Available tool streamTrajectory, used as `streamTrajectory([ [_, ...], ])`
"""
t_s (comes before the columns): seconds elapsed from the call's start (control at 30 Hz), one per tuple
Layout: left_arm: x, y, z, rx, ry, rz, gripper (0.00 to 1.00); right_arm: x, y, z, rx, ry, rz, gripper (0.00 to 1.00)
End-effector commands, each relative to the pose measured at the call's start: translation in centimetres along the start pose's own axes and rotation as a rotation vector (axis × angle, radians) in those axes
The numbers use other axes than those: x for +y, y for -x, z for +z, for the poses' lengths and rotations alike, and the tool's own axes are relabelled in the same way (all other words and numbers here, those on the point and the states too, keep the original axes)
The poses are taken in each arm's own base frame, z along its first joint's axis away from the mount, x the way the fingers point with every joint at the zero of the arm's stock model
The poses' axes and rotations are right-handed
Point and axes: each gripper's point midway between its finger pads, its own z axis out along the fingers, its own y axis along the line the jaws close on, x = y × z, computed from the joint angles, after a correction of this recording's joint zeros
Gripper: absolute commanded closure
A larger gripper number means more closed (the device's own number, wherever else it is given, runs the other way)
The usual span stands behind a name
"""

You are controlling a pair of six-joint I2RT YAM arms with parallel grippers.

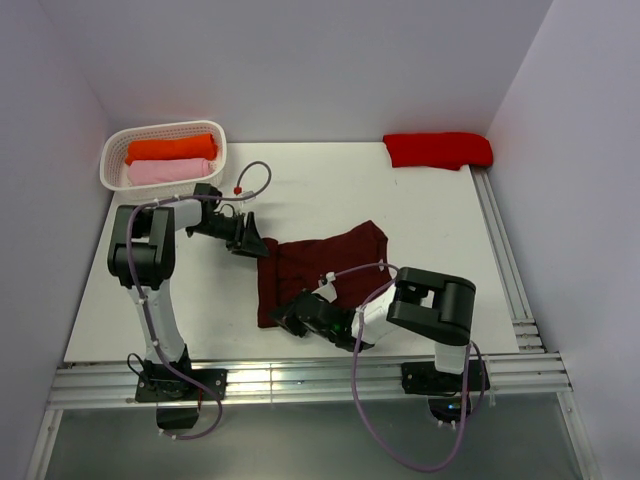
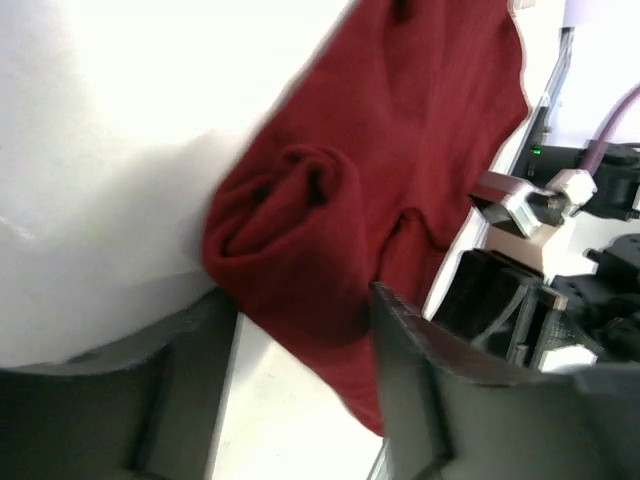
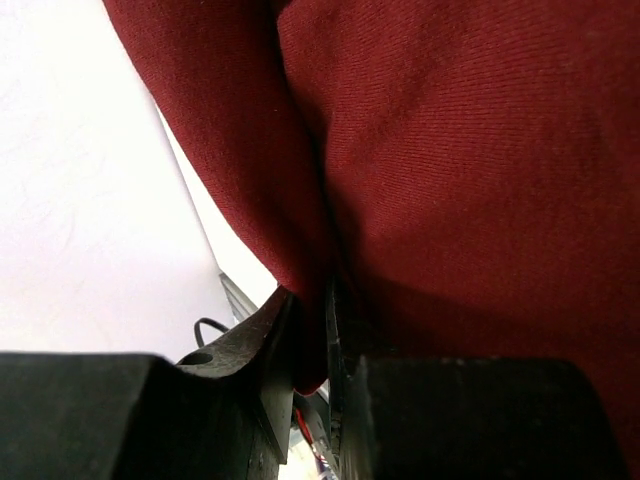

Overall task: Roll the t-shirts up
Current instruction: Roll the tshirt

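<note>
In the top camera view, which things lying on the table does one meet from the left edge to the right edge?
White plastic basket holding a rolled orange shirt and a rolled pink shirt → crumpled dark maroon t-shirt → folded bright red t-shirt.

I've got the L arm (image 1: 145,255) standing tall at left of the overhead frame, elbow folded, forearm reaching right twd centre. L gripper (image 1: 250,238) tips down-right w/ jaws apart; in its wrist view I see both fingers (image 2: 420,390) spread wide along the bottom edge. R arm (image 1: 432,305) hunches low at lower right, forearm laid out leftward. R gripper (image 1: 288,322) sits near lower centre, jaws nipped tight on a fold of the maroon t-shirt (image 3: 450,150).
</note>
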Motion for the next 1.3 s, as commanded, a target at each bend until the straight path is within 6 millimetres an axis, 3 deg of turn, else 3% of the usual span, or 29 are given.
streamTrajectory([
  [0.0,1.6,0.7,0.7,-0.003,0.040,0.001,0.44,-3.0,-1.2,-0.4,0.066,-0.076,-0.036,0.85],
  [0.07,1.7,1.3,0.6,-0.010,0.065,-0.022,0.53,-3.8,-0.8,-0.6,0.053,-0.117,-0.070,0.76],
  [0.1,2.0,1.4,0.5,-0.013,0.093,-0.025,0.70,-3.7,-0.7,-0.5,0.044,-0.132,-0.088,0.72],
  [0.13,1.9,1.7,0.2,-0.024,0.121,-0.031,0.77,-3.4,-0.5,-0.7,0.029,-0.145,-0.110,0.63],
  [0.17,1.9,1.8,0.2,-0.025,0.145,-0.027,0.82,-5.4,0.2,-1.1,0.012,-0.243,-0.179,0.58],
  [0.2,2.6,1.8,0.0,-0.022,0.205,-0.023,0.89,-5.6,0.5,-1.2,-0.003,-0.275,-0.213,0.53],
  [0.23,2.4,2.1,-0.3,-0.025,0.236,-0.005,0.92,-4.4,0.4,-1.0,-0.012,-0.279,-0.238,0.47],
  [0.27,2.2,2.2,-0.2,-0.020,0.257,0.010,0.93,-5.6,1.3,-1.7,-0.043,-0.358,-0.308,0.45],
  [0.3,2.3,2.2,-0.2,-0.013,0.286,0.016,0.95,-5.5,1.5,-1.9,-0.058,-0.381,-0.334,0.43],
  [0.33,2.5,2.3,-0.5,-0.009,0.333,0.026,0.96,-4.2,1.5,-1.8,-0.069,-0.374,-0.350,0.40],
  [0.37,2.2,2.3,-0.3,0.001,0.353,0.041,0.96,-5.1,2.1,-2.4,-0.086,-0.427,-0.391,0.38],
  [0.43,1.9,2.4,-0.5,0.004,0.383,0.059,0.97,-3.6,2.5,-2.7,-0.112,-0.428,-0.410,0.37],
  [0.47,1.8,2.3,-0.4,0.011,0.411,0.074,0.97,-4.0,3.4,-3.4,-0.140,-0.475,-0.446,0.37],
  [0.53,1.5,2.3,-0.4,0.015,0.435,0.088,0.98,-2.2,3.7,-3.8,-0.168,-0.482,-0.471,0.36],
  [0.57,1.4,2.2,-0.3,0.024,0.455,0.098,0.98,-2.8,4.3,-4.8,-0.182,-0.544,-0.517,0.36],
  [0.6,1.4,2.2,-0.2,0.025,0.461,0.101,0.99,-1.0,4.2,-4.7,-0.203,-0.527,-0.531,0.35],
  [0.67,1.4,2.2,-0.1,0.031,0.480,0.107,0.99,-0.8,4.7,-5.5,-0.224,-0.581,-0.595,0.35],
  [0.7,1.4,2.2,-0.2,0.034,0.487,0.112,0.99,1.1,4.5,-5.4,-0.243,-0.555,-0.607,0.34],
  [0.77,1.4,2.1,0.0,0.042,0.499,0.117,0.99,1.6,4.6,-5.6,-0.253,-0.579,-0.664,0.33],
  [0.8,1.4,2.1,0.0,0.043,0.503,0.118,0.99,3.1,4.5,-5.3,-0.269,-0.555,-0.670,0.33],
  [0.97,1.5,1.9,0.2,0.057,0.518,0.123,0.98,4.9,4.4,-3.1,-0.294,-0.565,-0.777,0.33],
  [1.0,1.6,1.9,0.1,0.060,0.524,0.128,0.98,6.0,4.2,-2.6,-0.299,-0.548,-0.781,0.33],
  [1.03,1.7,1.8,0.1,0.060,0.527,0.130,0.98,5.3,4.4,-1.9,-0.307,-0.577,-0.810,0.33],
  [1.1,1.8,1.7,0.1,0.065,0.528,0.130,0.98,6.6,4.8,-1.0,-0.339,-0.574,-0.833,0.34],
  [1.13,1.8,1.5,0.2,0.071,0.524,0.125,0.98,6.0,5.1,-0.6,-0.345,-0.605,-0.862,0.34],
  [1.17,1.8,1.4,0.2,0.075,0.526,0.125,0.98,6.9,5.1,-0.2,-0.363,-0.590,-0.869,0.35],
  [1.27,1.9,1.3,0.2,0.075,0.528,0.128,0.98,7.2,5.0,0.8,-0.373,-0.600,-0.898,0.36],
])
